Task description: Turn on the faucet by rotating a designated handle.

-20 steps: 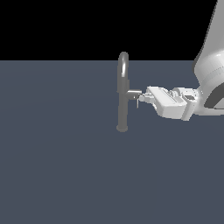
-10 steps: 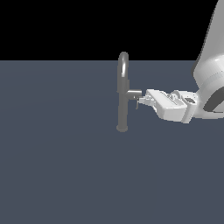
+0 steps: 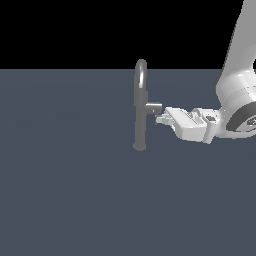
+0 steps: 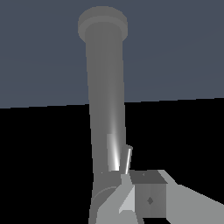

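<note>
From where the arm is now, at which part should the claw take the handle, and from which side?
Probably at the outer end of the handle, where the thin lever sits, not at the faucet column. The stub sticks sideways toward the exterior view's right, so coming from that side, where the claw already is, looks most direct. Whether the claw is open cannot be told.

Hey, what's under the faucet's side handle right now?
Under the handle sits the tip of the gripper, just below its end. Whether the fingers touch the thin lever is hidden. Below lies only bare floor.
</note>
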`<move>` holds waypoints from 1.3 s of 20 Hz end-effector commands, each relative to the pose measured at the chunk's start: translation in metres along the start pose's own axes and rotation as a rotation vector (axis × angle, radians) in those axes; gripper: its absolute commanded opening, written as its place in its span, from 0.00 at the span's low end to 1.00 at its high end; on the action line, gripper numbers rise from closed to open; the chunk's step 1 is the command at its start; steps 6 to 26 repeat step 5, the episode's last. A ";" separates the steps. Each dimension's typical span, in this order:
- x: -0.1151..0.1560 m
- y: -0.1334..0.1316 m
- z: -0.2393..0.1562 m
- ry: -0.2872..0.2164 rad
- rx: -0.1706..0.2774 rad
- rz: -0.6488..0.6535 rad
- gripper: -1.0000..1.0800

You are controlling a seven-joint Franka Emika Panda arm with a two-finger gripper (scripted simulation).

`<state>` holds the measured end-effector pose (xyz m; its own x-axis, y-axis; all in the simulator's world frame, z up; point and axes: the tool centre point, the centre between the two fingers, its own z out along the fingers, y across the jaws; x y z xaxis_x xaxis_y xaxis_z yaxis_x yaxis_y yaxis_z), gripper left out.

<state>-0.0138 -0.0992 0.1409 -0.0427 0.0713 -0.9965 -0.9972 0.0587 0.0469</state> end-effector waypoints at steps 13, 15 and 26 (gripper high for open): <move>0.016 -0.051 0.000 0.066 0.079 -0.041 0.00; 0.016 -0.051 0.000 0.066 0.079 -0.041 0.00; 0.016 -0.051 0.000 0.066 0.079 -0.041 0.00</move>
